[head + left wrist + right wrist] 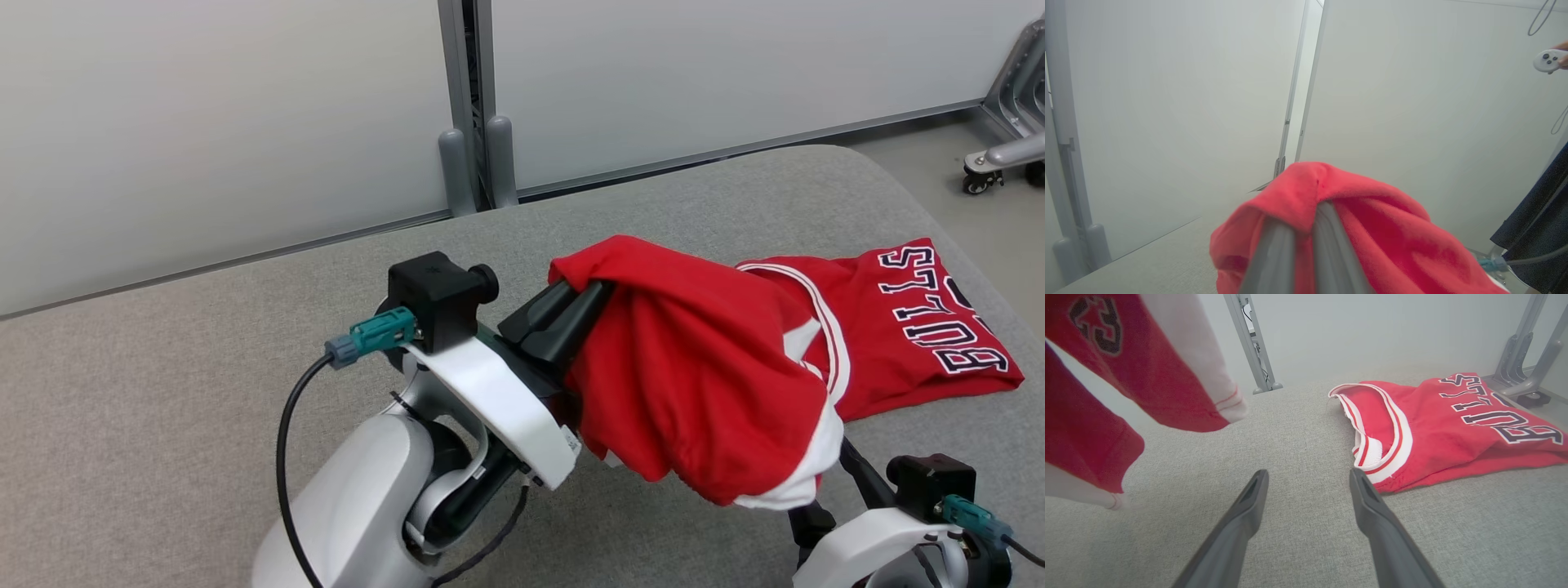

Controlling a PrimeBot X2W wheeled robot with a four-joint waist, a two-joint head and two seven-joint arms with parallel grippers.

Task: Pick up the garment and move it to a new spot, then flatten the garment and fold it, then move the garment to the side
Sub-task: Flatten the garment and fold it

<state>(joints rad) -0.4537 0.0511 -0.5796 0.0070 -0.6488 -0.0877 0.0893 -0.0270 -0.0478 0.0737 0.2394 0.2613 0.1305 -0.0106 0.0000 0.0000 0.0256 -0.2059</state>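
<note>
**Item:** red basketball jersey (702, 367), sleeveless cut, soft knit.

**Location:** A bunched pair of red shorts hangs above the grey table (204, 367), draped over the left gripper (571, 314). The jersey with the lettering (939, 310) lies flat on the table toward the robot's right. The two are separate garments.

**Materials and shapes:**
- The body cloth is matt red with a fine, slightly fuzzy surface.
- The ribbed trim (1372, 453) at one opening is white with thin red stripes, and it curls into a loop.
- The lettering is dark block type edged in white.
- The hanging shorts have white panels and a dark printed numeral (1096, 322).
- The table is covered in coarse grey woven fabric and has a rounded corner.
- Pale smooth wall panels stand behind the table.

**Handling (judged):**
- The jersey looks light and limp, with no stiffness. It takes its shape from whatever holds it and folds over itself when lifted.
- It is not fragile and looks only slightly slippery, and the rough table cover probably drags on it.
- The best holds are likely the hems or shoulder edges, with two points spread well apart so it hangs open. A pinch in mid-cloth only bunches it.

**Grippers:**
- The left jaws are clenched on a fold of the shorts, with cloth wrapped over both fingers.
- The right gripper (1308, 473) has its jaws spread wide and holds nothing. It sits low over bare table just beside the trimmed opening.
</note>
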